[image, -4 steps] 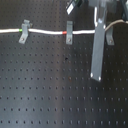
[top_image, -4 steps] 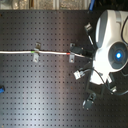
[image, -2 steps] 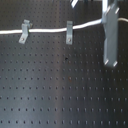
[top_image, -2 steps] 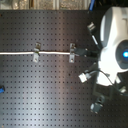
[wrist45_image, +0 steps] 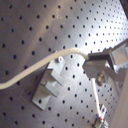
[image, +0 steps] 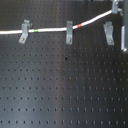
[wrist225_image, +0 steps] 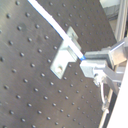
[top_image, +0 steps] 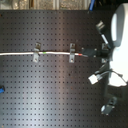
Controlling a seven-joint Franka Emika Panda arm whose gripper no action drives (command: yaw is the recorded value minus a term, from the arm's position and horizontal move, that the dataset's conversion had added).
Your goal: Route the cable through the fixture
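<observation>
**Two clips threaded, third still open**

Black perforated breadboard [image: 60, 95] fills the first exterior view. Since a moment ago I have carried the cable's free end toward that view's right, so it now rises past the third fixture [image: 107, 33], unthreaded. My gripper [wrist45_image: 97, 65] pinches the cable [image: 50, 30]. White cord, green band [image: 37, 30], red band [image: 76, 25], runs through two clips.

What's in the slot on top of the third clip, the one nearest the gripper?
In the first exterior view the third fixture has nothing in its slot: the cable runs through the other two, then lifts above it toward the gripper. Whether the fingers grip the cable is hidden there.
</observation>
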